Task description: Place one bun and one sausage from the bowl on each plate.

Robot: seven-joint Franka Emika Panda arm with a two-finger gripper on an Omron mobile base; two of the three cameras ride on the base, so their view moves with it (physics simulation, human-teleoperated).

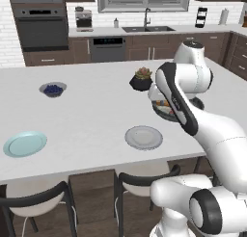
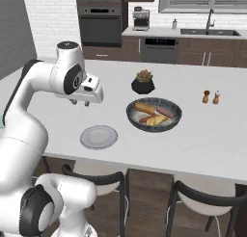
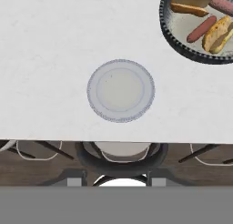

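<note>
While the white counter [image 2: 207, 135] spreads across both base views, the arm reaches over its near side with the gripper [image 2: 80, 103] hanging high above the grey plate [image 2: 98, 137]; its fingers are too small and dark to judge, so I cannot tell whether they are spread or closed, and nothing seems to be between them. Right of that plate sits the dark bowl [image 2: 154, 126], holding both buns and both sausages: one bun [image 2: 144, 107] at the back, the other bun [image 2: 155, 119] toward the front, one sausage [image 2: 165, 111] along the right, the second sausage [image 2: 144, 119] lying low between the buns. Both plates are empty. The teal plate [image 1: 25, 143] lies well apart at the far left near the counter's front edge. Behind the bowl stands a black plant pot [image 2: 143, 85]. A small bowl of berries [image 1: 52, 89] rests far left, and two small shakers [image 2: 211, 97] stand to the right.
</note>
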